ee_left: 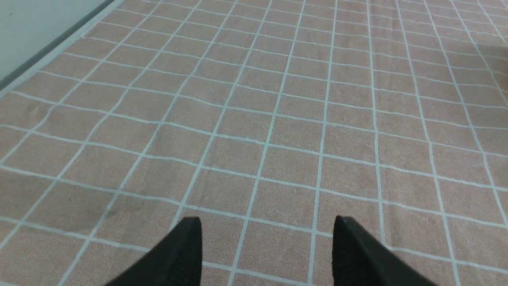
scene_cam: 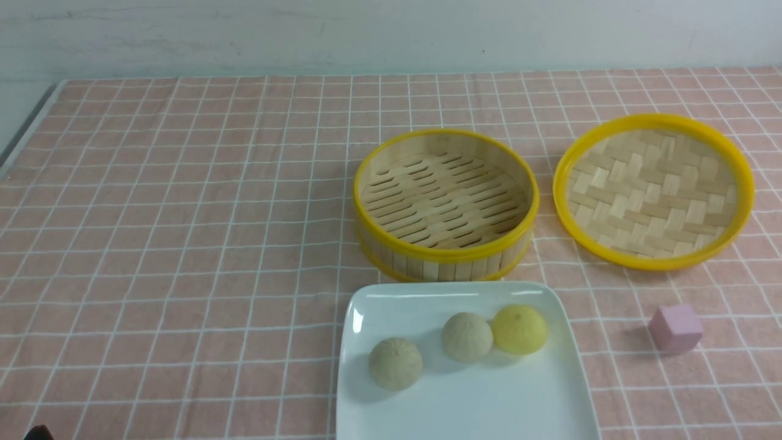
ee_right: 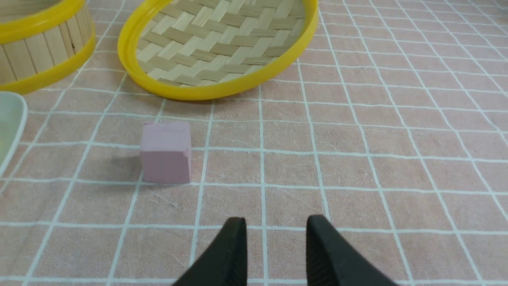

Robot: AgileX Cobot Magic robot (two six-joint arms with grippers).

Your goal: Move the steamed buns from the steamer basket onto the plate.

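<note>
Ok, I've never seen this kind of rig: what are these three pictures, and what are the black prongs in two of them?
One camera looks forward from between two robot arms; the others ride on each arm's wrist. The black prongs are gripper fingers. The left gripper is open over bare checked cloth; the right gripper is open too, less wide, holding nothing, near a pink cube. Three steamed buns sit on the white plate. Behind it stands the steamer basket, with its lid beside it.

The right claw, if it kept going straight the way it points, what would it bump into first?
Probably nothing soon: ahead of the right claw lies bare cloth. The pink cube sits off to one side.
</note>
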